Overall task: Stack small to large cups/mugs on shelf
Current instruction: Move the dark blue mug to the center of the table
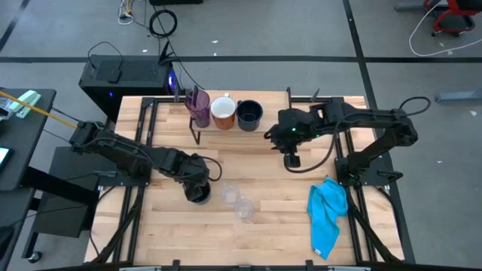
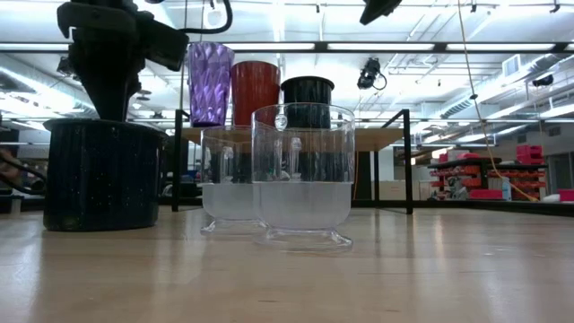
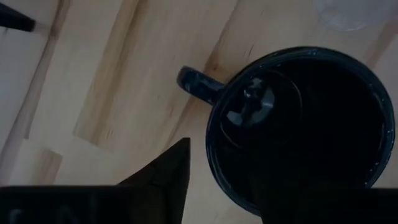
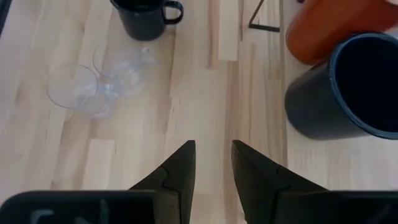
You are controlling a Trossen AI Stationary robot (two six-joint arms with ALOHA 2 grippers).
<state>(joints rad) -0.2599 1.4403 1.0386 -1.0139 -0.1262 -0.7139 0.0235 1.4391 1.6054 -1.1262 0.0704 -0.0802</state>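
A black handled mug [image 3: 298,130] stands upright on the table, left of centre. My left gripper [image 1: 198,187] points down over it, open. One finger [image 3: 168,174] stands outside the mug's wall, on the side of the handle [image 3: 196,84]. The other is lost in the dark inside. Two small clear cups [image 1: 230,193] [image 1: 244,207] stand just to the right. On the shelf [image 1: 226,132] at the far middle stand a purple tumbler [image 1: 197,105], an orange-red mug [image 1: 223,111] and a second black mug [image 1: 249,113]. My right gripper [image 4: 213,149] hangs open and holds nothing, right of the shelf. My left gripper comes at the black mug from above, astride its wall near the handle. The outer finger [image 3: 177,162] shows a strip of table between itself and the rim [image 3: 211,149]. The inner finger is hidden in the mug's dark hollow, so I cannot tell whether it touches.
A blue cloth [image 1: 328,214] lies crumpled at the table's right, near the right arm's base. The clear cups [image 2: 303,170] stand close beside the black mug [image 2: 103,175]. Bare wood lies along the near edge and between the cups and the shelf.
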